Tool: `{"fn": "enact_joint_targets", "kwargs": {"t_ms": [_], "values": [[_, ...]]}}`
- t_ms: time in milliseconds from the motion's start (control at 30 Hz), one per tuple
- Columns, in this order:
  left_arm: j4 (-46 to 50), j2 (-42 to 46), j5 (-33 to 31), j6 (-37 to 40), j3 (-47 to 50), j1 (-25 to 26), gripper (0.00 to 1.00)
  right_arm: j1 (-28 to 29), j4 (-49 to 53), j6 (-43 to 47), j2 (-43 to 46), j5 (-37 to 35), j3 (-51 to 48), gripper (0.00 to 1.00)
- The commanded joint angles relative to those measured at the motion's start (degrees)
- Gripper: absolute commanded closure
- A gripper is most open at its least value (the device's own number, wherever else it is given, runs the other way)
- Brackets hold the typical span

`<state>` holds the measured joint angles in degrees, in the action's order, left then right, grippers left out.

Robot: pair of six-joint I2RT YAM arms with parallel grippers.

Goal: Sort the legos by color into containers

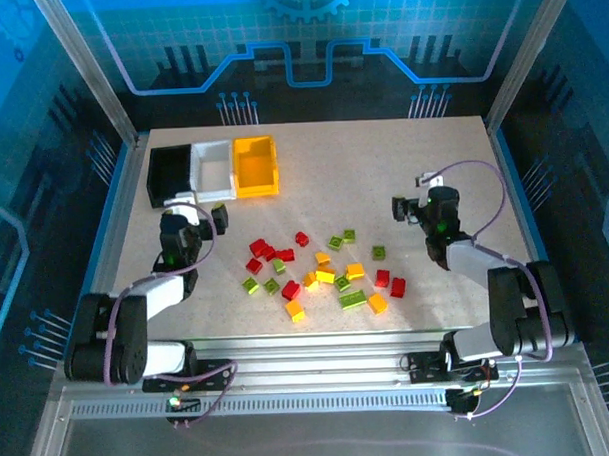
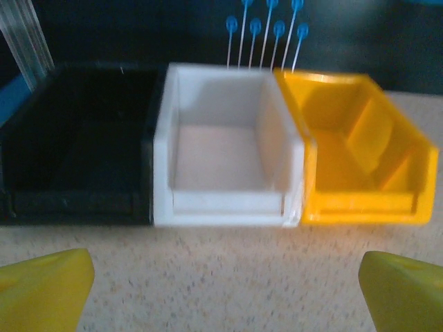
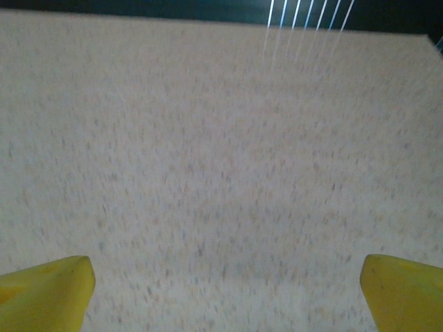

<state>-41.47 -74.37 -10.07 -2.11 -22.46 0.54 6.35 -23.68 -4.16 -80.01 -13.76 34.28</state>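
Observation:
The legos lie scattered on the middle of the table: red ones point(image 1: 260, 248), lime green ones point(image 1: 352, 299) and yellow-orange ones point(image 1: 355, 270). The containers stand in a row at the back left: black point(image 1: 171, 173), white point(image 1: 212, 169), yellow-orange point(image 1: 255, 166). My left gripper point(image 1: 199, 210) hovers just in front of them, open and holding nothing. In the left wrist view it point(image 2: 225, 290) faces the black bin point(image 2: 76, 200), the white bin point(image 2: 228, 211) and the yellow-orange bin point(image 2: 360, 207); the white one looks empty. My right gripper point(image 1: 415, 196) is open over bare table to the right of the bricks.
The speckled table point(image 3: 221, 173) ends in a metal frame on all sides but the back, with a rail at the near edge point(image 1: 309, 348). Bare tabletop stretches behind the bricks and to the right of the bins.

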Motion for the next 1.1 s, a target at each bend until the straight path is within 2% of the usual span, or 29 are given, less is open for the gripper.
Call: {"fn": "enact_joint_targets", "kwargs": {"t_ms": [0,100,167,200,267,300,333,367,433,533,667,733,867,1067], "values": [[6.89,5.27,-3.11,-4.09,-3.22,-0.46,0.01,6.21,7.87,0.29,2.62,-8.73,1.77,0.00],[8.13,6.90,-4.05,-8.83,-6.29,-0.50,0.01,12.33,9.18,-0.41,3.73,-21.78,3.41,0.00],[11.42,7.30,-7.97,-16.76,-8.92,-0.54,0.01,12.47,11.49,-11.41,4.54,-26.46,5.18,0.00],[15.00,7.81,-9.60,-21.65,-10.61,-0.88,0.01,11.10,15.70,-19.29,4.60,-25.01,6.95,0.00],[22.87,9.33,-10.15,-31.10,-12.61,-1.59,0.01,6.75,24.81,-31.03,3.57,-12.00,11.25,0.00],[30.61,10.38,-11.62,-39.41,-14.11,-2.18,0.01,4.70,24.88,-32.00,1.88,-3.92,12.70,0.00],[37.69,10.94,-12.45,-46.99,-15.82,-3.35,0.01,4.37,24.76,-32.79,0.05,-0.34,14.01,0.00],[40.87,10.87,-11.02,-50.65,-16.66,-4.71,0.01,4.72,24.03,-32.80,-1.11,1.47,14.56,0.00],[38.03,10.09,-3.46,-50.44,-16.38,-6.69,0.01,6.92,23.15,-31.35,-3.99,5.33,17.39,0.00],[32.80,9.92,2.28,-50.90,-14.86,-6.97,0.01,12.11,29.53,-28.80,-10.76,7.42,27.06,0.00],[31.09,9.98,7.17,-52.94,-14.48,-6.95,0.01,19.35,30.16,-28.09,-19.92,7.58,36.48,0.00],[34.27,9.95,9.79,-52.30,-15.88,-6.86,0.01,21.83,30.34,-28.89,-25.44,8.56,41.91,0.02],[40.03,9.03,13.39,-51.02,-18.23,-6.77,0.04,25.42,30.34,-30.19,-34.78,10.49,52.26,0.09],[36.87,7.38,17.74,-53.18,-16.11,-6.68,0.04,28.62,33.45,-32.47,-47.69,10.97,67.56,0.18]]}}
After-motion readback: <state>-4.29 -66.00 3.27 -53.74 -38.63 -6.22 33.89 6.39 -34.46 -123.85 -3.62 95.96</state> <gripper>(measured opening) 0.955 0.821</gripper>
